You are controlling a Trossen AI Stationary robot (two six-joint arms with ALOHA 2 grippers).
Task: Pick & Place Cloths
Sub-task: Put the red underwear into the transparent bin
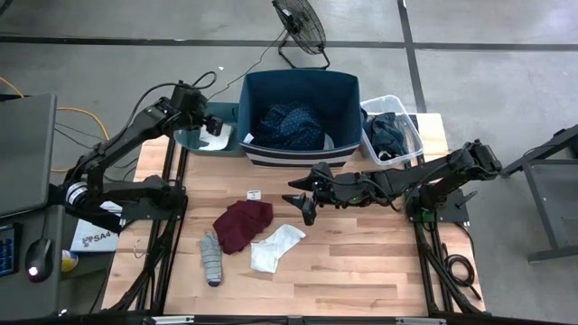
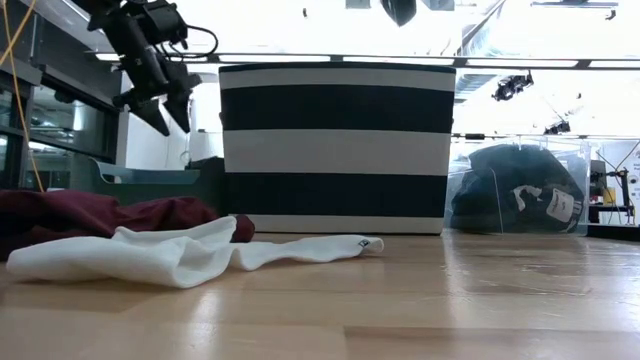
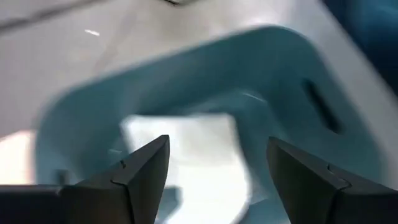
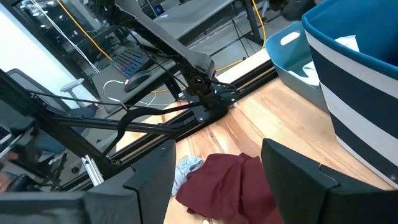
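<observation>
Hovering over the teal bin (image 1: pixel 194 137) at the far left corner of the desk (image 1: pixel 361 262), the left tool (image 1: pixel 214 122) hangs with its fingers spread and nothing between them; a pale cloth (image 3: pixel 186 149) lies in the bin right below it. The right tool (image 1: pixel 302 204) reaches in high over the middle of the desk, fingers likewise apart and empty, pointed toward the maroon garment (image 1: pixel 242 223).

That maroon piece sits crumpled near the desk's centre. Just beside it, touching its edge, lies a white sock (image 1: pixel 275 246), and on its other side, nearer the left arm, a grey sock (image 1: pixel 210 256). A small white tag (image 1: pixel 254 194) rests alone between the maroon garment and the striped navy bin (image 1: pixel 298 158). That bin already holds a navy dotted cloth (image 1: pixel 291 126), and the clear bin (image 1: pixel 411 126) next to it holds dark clothing.

All of these look light, limp and yielding; none will resist a pinch, but they will sag and trail. I would judge the best hold on the maroon garment to be a raised fold near its middle, so the bulk lifts together without dragging the white sock along.
</observation>
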